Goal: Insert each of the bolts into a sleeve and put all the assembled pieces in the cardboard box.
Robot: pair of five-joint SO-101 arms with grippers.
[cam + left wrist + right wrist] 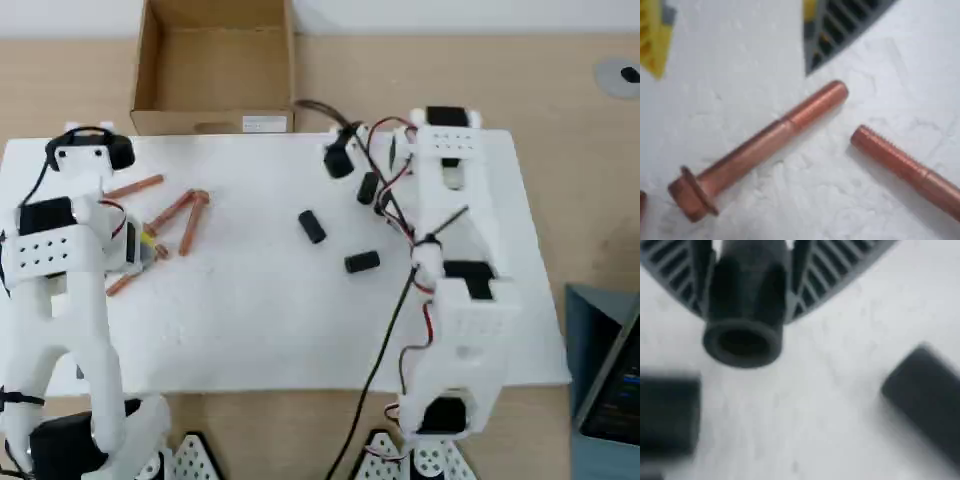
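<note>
Several copper bolts lie on the white board at the left: one (135,187) apart, two (170,212) (195,222) side by side. My left gripper (147,249) hangs open just above the board beside them. The left wrist view has two bolts (760,150) (905,167) lying below the open gripper (735,30), with nothing between the fingers. My right gripper (747,265) is shut on a black sleeve (742,315), hollow end outward; it sits at the board's far edge (340,157). Loose black sleeves (312,226) (362,262) (368,187) lie mid-board.
The open cardboard box (200,122) stands beyond the board's far edge, left of centre. Black and red cables (395,215) trail across the board by the right arm. A dark device (605,370) sits off the board at the right.
</note>
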